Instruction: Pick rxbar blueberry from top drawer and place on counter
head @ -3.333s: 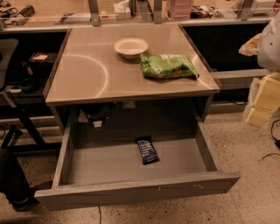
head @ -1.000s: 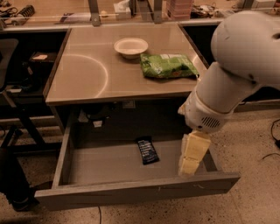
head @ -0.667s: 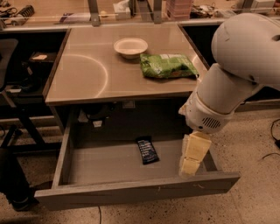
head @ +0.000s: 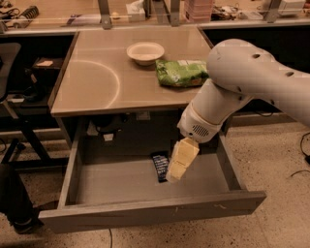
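Note:
The top drawer (head: 116,189) stands pulled open below the counter (head: 97,77). On its grey floor lies the rxbar blueberry (head: 159,166), a small dark bar, partly covered on its right side by my gripper. My gripper (head: 178,164) hangs down inside the drawer from the big white arm (head: 242,82), its cream-coloured tip right over the bar's right edge. Whether it touches the bar does not show.
A white bowl (head: 145,52) and a green chip bag (head: 181,72) sit on the counter's back part. A dark chair and base (head: 14,193) stand at the left. A cluttered shelf (head: 145,9) runs along the back.
The arm came into view from the right, lowered into the drawer, then shifted left until the gripper reached the bar. The bar has not moved.

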Controlling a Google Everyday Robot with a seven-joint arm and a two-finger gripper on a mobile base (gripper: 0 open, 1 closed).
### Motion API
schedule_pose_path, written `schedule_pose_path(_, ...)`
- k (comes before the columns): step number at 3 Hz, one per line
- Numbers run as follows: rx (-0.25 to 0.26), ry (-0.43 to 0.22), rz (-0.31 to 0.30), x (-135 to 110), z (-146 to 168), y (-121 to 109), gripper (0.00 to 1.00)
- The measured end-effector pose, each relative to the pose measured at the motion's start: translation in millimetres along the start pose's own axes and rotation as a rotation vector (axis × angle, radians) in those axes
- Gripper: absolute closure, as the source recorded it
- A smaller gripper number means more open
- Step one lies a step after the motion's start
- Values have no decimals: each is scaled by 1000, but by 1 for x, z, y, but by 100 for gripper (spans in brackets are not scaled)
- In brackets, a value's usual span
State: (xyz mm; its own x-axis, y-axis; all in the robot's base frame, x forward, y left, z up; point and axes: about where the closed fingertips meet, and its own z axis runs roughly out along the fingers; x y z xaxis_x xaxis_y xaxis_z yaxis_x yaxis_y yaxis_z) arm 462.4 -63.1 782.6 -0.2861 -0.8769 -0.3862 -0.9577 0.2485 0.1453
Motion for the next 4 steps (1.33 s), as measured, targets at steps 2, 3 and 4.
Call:
schedule_pose_path(2, 5, -16, 13, 1, 14, 3, 0)
schedule_pose_path(3, 13, -40, 64, -9, 44, -7, 0)
schedule_pose_path(4, 23, -57, 105, -19, 58, -21, 0)
